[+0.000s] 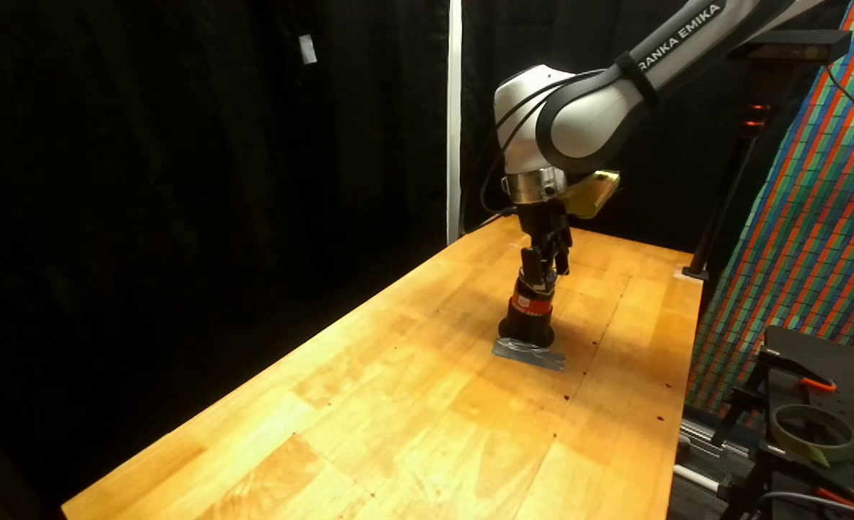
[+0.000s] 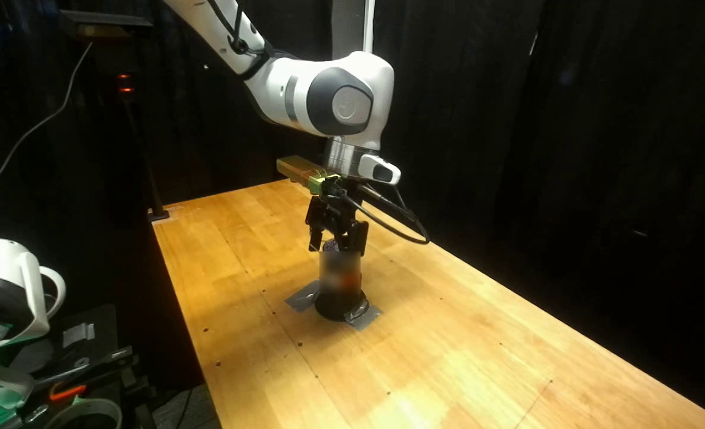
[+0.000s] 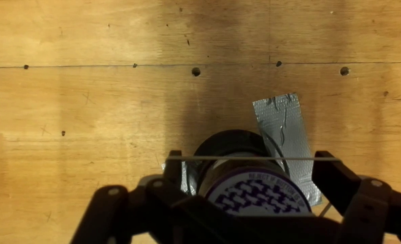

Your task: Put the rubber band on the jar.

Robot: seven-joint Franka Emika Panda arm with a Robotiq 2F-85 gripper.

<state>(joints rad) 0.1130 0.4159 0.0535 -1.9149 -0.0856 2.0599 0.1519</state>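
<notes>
The jar (image 1: 531,306) stands upright on the wooden table, dark with an orange-red band; its middle is blurred in an exterior view (image 2: 340,277). Its pale lid with a purple pattern (image 3: 261,193) shows in the wrist view, partly covered by the gripper. My gripper (image 3: 249,156) is open, pointing down, its fingers spread on either side of the jar's top; it shows in both exterior views (image 1: 546,266) (image 2: 337,239). A thin pale rubber band (image 3: 227,158) is stretched between the fingertips. Another strand shows by the right finger; the rest is hidden.
The jar's foot sits in a black round base (image 3: 232,140) held to the table (image 1: 398,404) by strips of grey tape (image 3: 285,128) (image 2: 303,296). A post with a black foot (image 1: 695,273) stands at the table's far corner. A side shelf holds a tape roll (image 1: 813,432).
</notes>
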